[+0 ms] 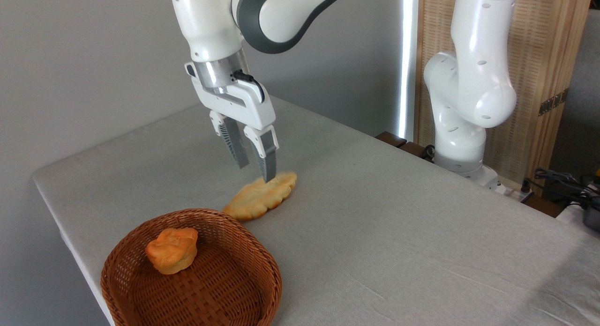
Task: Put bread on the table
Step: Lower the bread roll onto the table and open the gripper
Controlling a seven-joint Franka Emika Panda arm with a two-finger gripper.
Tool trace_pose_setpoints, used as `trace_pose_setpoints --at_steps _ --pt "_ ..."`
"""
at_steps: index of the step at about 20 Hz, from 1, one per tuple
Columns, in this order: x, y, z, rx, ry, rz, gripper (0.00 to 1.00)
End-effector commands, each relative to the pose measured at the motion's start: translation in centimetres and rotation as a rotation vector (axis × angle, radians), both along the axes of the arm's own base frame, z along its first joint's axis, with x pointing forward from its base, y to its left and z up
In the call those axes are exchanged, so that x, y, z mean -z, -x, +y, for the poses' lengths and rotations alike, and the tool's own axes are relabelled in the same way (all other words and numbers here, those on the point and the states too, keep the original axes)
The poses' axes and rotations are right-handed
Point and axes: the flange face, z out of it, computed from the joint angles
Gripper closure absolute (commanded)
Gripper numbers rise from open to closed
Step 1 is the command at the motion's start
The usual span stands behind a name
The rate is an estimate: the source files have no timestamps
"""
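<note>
Round wicker basket [262,274] nearest, holding a small orange-brown bun [171,250], long pale bread [260,196] lying flat on the grey table [398,223] just behind the basket, gripper [255,172] above its far end, fingers apart, empty

White arm reaching down, tool [255,166] pointing downward, fingers parted
</note>
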Motion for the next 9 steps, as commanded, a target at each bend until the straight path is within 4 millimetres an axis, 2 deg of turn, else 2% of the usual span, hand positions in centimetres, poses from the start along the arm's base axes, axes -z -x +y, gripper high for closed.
trace_pose_setpoints --at_steps 1,4,5,9 --pt "-1.9 -1.6 1.9 0.028 0.013 -0.085 0.00" --pt "-3.8 -3.3 5.6 0.025 0.025 -0.136 0.00" --pt "-4.1 -3.5 5.9 0.020 0.025 -0.142 0.00" --pt "-3.9 -4.5 9.0 -0.027 0.032 -0.156 0.00"
